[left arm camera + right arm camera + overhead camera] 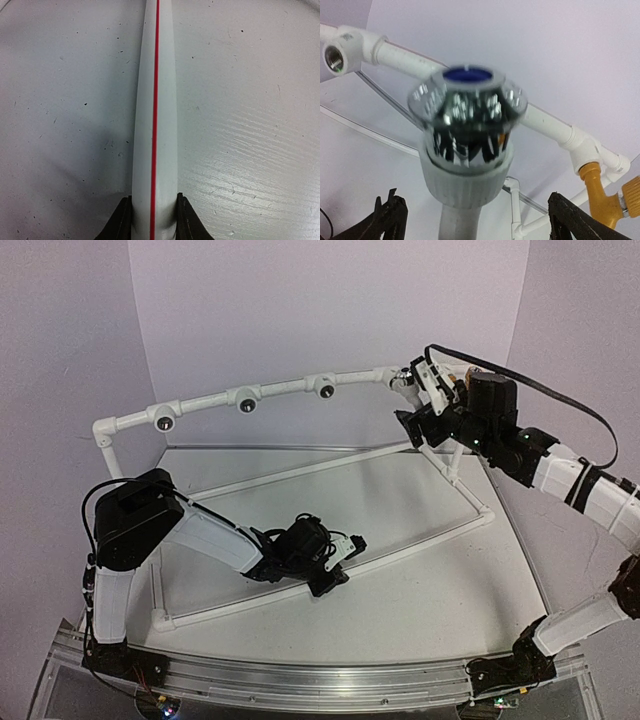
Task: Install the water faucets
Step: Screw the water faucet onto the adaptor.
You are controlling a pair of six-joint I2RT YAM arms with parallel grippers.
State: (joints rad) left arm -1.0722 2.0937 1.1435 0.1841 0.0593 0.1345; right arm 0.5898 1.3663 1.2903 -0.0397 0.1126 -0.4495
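At the front middle of the table (pixel 420 580), the left gripper (pixel 154 222) is clamped on a white base pipe (pixel 155 100) with a red stripe, a sound anchor for the pipe frame (pixel 205 402) during threading. Further right, the right gripper (pixel 480 225) stands wide open, its fingers (pixel 390 217) either side of the white faucet (pixel 465 170) without touching it. The yellow faucet (pixel 594 187) sits on a rail fitting beyond. I judge the white one is mid-screwing: close squarely on its body, turn about the stem's axis and avoid side load. Its handle is blurred and its lower end runs off the bottom edge, so seating cannot be told. The yellow one is cut off at the right.
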